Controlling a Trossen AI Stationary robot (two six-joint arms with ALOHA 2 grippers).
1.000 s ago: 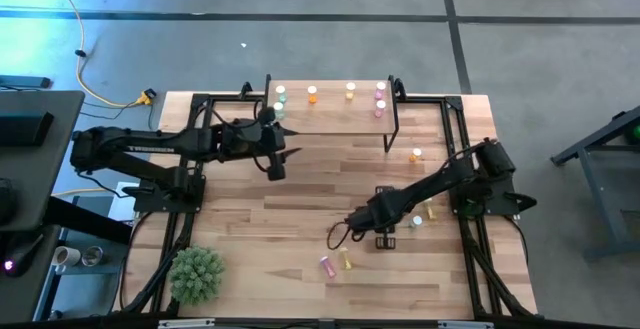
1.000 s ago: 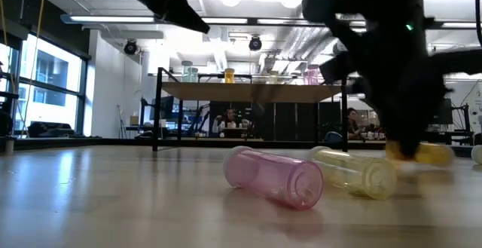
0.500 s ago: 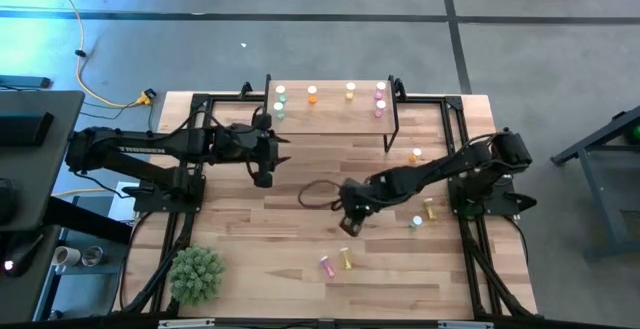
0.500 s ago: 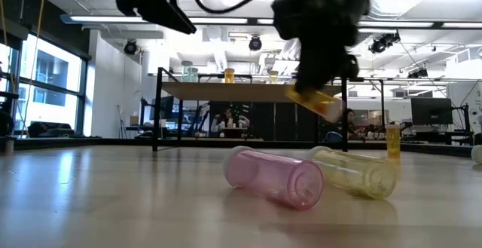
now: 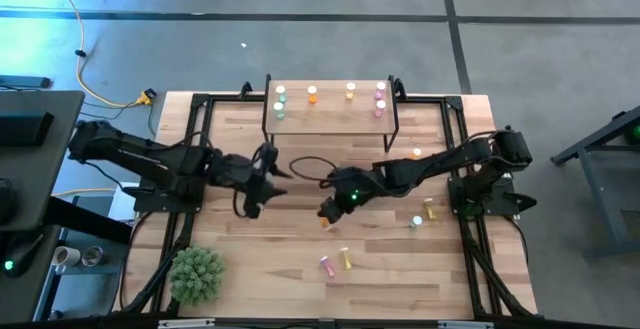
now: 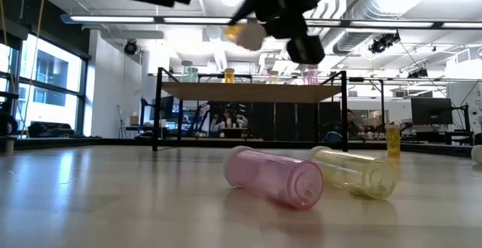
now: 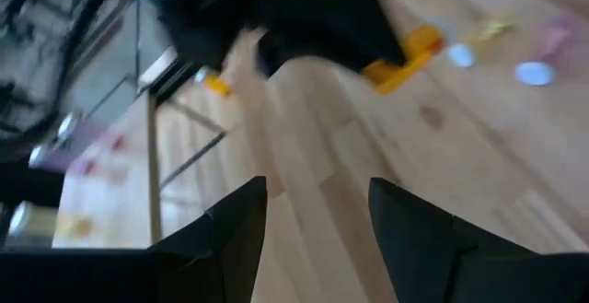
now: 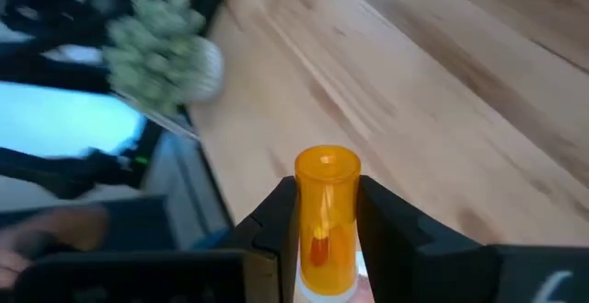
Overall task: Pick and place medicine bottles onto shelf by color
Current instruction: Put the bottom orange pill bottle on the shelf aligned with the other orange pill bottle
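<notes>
Right hand [image 5: 327, 215]: clamped on an orange medicine bottle [image 8: 326, 218] between its fingers, carried above mid-tabletop [image 5: 300, 259], well short of the shelf [image 5: 330, 119]. Left hand [image 5: 262, 181]: released, fingers apart, nothing held, just beside the right hand.

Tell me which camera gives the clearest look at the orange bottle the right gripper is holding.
The right wrist view: the orange bottle fills the middle, clamped between the right gripper's fingers. The left wrist view shows it as a blurred orange bar, the low view as a pale blur up high, and the high view as only a speck.
</notes>
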